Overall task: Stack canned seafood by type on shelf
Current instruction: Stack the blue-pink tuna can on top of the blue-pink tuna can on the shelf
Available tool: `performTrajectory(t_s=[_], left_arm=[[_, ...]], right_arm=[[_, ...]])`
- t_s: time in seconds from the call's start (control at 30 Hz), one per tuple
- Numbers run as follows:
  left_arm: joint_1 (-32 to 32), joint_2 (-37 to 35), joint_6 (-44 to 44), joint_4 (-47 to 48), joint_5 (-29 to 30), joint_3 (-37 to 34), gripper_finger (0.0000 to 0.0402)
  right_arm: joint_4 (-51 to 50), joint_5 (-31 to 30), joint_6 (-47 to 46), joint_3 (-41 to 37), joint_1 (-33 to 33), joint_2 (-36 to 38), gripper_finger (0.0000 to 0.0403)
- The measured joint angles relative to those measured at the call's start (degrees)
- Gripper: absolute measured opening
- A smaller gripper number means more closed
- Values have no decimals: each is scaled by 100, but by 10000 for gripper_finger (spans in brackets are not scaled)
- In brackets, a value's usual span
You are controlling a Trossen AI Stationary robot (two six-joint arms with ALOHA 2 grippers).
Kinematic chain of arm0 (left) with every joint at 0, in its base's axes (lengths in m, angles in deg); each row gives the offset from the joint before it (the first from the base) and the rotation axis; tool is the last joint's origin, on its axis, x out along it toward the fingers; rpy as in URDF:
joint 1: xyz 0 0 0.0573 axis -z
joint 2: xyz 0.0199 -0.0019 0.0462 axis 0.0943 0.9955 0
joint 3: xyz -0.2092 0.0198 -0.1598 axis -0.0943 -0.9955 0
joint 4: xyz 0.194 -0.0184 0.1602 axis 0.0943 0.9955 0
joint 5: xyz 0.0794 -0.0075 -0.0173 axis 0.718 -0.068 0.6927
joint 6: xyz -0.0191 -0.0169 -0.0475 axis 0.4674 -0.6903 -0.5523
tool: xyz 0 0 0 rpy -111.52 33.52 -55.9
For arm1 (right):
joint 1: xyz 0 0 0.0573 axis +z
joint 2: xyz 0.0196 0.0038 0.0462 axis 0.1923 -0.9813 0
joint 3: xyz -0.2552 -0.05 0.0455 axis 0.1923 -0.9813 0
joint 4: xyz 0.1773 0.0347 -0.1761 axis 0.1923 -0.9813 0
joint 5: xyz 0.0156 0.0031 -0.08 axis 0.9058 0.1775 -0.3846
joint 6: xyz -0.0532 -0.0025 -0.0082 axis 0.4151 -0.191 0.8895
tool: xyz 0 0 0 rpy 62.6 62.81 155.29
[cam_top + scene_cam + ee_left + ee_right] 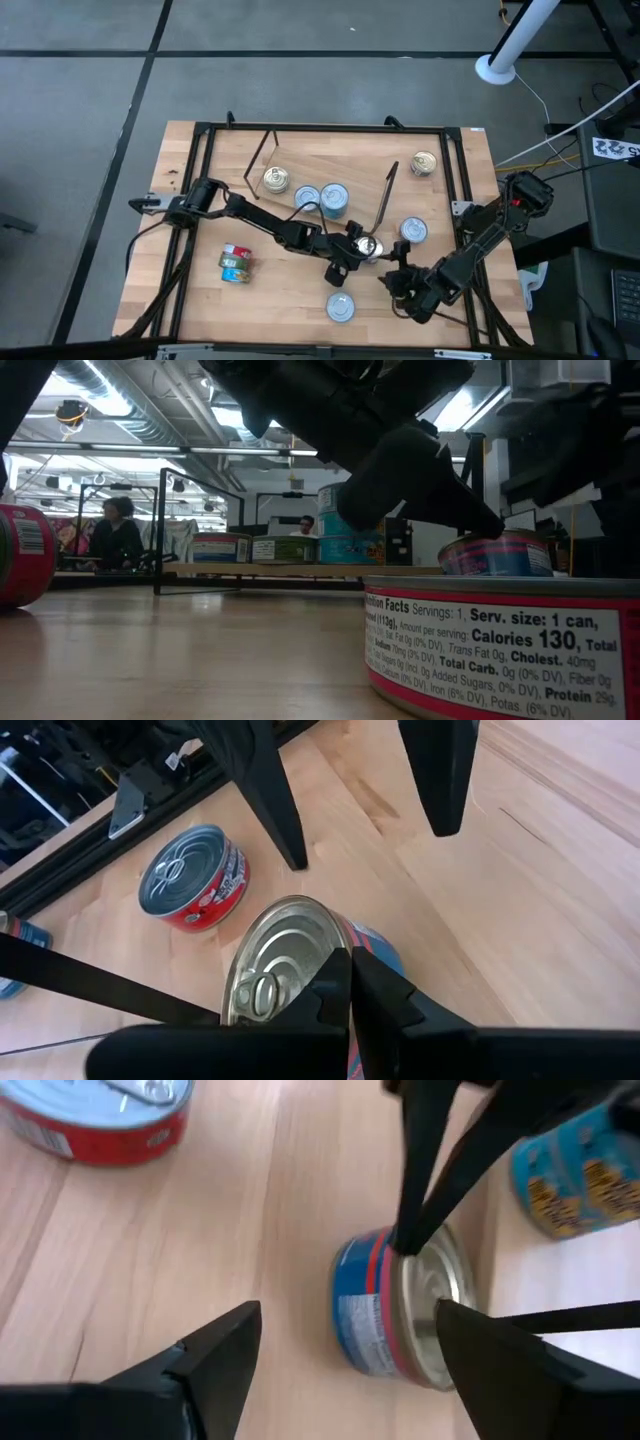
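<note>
Looking down in the high view, the left end effector (352, 252), fingers pressed together, rests at a silver-lidded can (369, 246) at centre frame of the tabletop (290, 300), probably nudging it; the right end effector (403, 287), spread wide, waits at lower right. The shelf (330, 170) carries several tins above. Low view: dark arms hide little of that can (497, 554). Left wrist view: shut fingertips (350, 990) touch the can's lid rim (270, 970). Right wrist view: wide fingers (215, 1350) frame the blue-and-red can (375, 1305), its label blurred.
</note>
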Motion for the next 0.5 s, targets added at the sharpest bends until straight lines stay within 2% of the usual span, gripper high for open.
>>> performTrajectory(t_s=[0.1, 0.3, 0.5], left_arm=[[0, 0, -68, 0, 0, 0, 0], [0, 0, -73, 6, 2, 0, 0], [0, -2, -123, 4, 7, 0, 0]], right_arm=[[3, -217, 1, 4, 47, -83, 298], [10, -212, 6, 4, 41, -621, 298], [57, -782, 6, 2, 41, -721, 298]])
